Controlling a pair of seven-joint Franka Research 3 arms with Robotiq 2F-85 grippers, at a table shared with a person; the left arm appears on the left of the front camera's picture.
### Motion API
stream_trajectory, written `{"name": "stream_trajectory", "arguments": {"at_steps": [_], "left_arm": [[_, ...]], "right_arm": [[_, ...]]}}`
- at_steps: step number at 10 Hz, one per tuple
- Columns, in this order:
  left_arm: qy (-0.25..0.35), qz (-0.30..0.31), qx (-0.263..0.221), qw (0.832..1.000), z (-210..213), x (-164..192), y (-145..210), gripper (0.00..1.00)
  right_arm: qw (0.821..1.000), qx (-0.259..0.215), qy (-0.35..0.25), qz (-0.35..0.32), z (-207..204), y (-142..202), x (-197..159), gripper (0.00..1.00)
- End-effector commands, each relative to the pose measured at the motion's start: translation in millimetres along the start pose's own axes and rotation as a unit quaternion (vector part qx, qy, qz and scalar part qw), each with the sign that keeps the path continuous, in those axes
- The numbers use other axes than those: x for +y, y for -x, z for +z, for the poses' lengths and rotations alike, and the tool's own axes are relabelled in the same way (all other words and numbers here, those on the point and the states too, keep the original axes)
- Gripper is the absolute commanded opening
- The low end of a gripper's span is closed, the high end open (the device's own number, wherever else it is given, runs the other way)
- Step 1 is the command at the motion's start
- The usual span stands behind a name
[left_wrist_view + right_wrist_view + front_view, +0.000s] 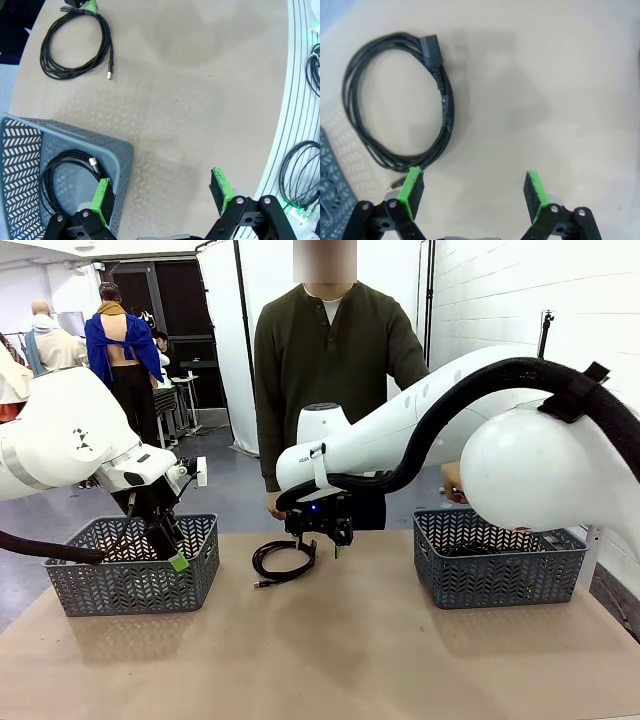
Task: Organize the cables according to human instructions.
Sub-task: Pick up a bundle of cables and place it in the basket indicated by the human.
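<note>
- Tan, matte tabletop (350, 660) runs across the whole scene, and everything below is placed against the coiled black cable (284, 562) lying on it near the middle
- The human (335, 370) in a dark olive shirt stands at the table's far edge, right behind that coil, arms down toward the table
- Right of the coil sits a grey lattice basket (497, 570), well apart from it; dark cord shows inside, too dim to make out
- Left of the coil sits a matching grey basket (135, 565); the left wrist view shows a second coiled cable (67, 177) lying in its bottom
- The right gripper (328, 540) hangs just beside the loose coil, on its right, green pads spread wide with nothing between them; in its own view the coil (400, 100) lies off to one side of the fingers, chunky plug (431, 49) at the top of the loop
- The left gripper (172, 548) hangs over the left basket's near wall, jaws wide apart and empty, one green pad (102, 200) inside the basket rim, the other over bare table
- In the left wrist view the loose coil (77, 45) shows a small metal-tipped end (110, 74) pointing away from the loop
</note>
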State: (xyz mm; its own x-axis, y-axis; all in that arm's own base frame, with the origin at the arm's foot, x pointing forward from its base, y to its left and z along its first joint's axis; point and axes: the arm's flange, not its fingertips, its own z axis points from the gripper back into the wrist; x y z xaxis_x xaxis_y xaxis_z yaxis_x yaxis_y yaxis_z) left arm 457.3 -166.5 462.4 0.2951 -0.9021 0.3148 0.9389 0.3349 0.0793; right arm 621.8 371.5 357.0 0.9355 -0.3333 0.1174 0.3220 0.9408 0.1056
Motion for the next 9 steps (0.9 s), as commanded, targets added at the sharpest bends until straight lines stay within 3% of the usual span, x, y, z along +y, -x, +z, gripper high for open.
{"name": "stream_trajectory", "arguments": {"at_steps": [1,5,9], "left_arm": [[-0.003,0.001,0.001,1.000,0.9,1.7,-1.7,1.00],[-0.003,0.001,0.001,1.000,0.9,1.7,-1.7,1.00],[-0.003,0.001,0.001,1.000,0.9,1.7,-1.7,1.00]], "right_arm": [[0.999,-0.027,0.020,-0.018,-7.6,-4.6,9.0,1.00],[0.998,-0.047,0.028,-0.039,-25.5,-12.1,14.2,1.00],[0.998,-0.036,0.037,-0.047,-40.7,-20.1,19.0,1.00]]}}
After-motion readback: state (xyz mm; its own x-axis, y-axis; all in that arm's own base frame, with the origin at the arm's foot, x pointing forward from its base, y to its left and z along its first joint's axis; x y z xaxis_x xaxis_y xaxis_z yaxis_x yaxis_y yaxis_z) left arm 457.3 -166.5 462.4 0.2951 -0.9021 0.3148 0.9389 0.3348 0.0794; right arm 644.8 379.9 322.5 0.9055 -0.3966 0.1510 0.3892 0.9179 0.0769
